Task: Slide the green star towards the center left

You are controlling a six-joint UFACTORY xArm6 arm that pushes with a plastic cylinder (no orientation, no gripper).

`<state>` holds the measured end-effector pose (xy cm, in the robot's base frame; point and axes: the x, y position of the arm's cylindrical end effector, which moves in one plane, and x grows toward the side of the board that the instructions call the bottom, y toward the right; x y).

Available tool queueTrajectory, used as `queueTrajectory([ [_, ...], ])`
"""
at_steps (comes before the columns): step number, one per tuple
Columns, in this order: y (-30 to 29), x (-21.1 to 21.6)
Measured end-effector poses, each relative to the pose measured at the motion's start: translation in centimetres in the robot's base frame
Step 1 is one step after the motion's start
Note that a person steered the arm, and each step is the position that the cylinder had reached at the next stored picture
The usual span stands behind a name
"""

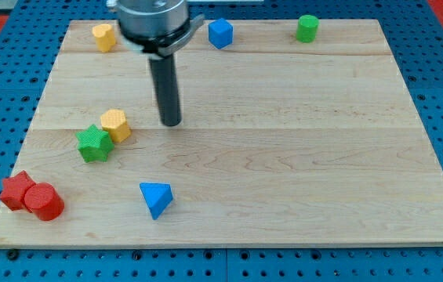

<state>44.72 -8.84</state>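
Bright, even overhead light, no dim corners. Pale wooden surface [284,157] evenly lit, grain readable, faint sheen only, no harsh glare. Shadows short and soft, tucked close under each block, e.g. the blue triangular block [156,198] and the green star block [94,144]. Dark rod [166,86] shows a light highlight stripe along its length. Slightly soft focus overall, low resolution; metal arm head [152,19] cropped at the view's top.

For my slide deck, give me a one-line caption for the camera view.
My tip rests right of the green star, which touches a yellow block at the board's centre left.
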Motion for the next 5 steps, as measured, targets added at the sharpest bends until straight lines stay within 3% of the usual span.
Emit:
queueTrajectory([
  [2,-7.7,8.7],
  [3,-12.2,7.7],
  [5,-3.4,5.3],
])
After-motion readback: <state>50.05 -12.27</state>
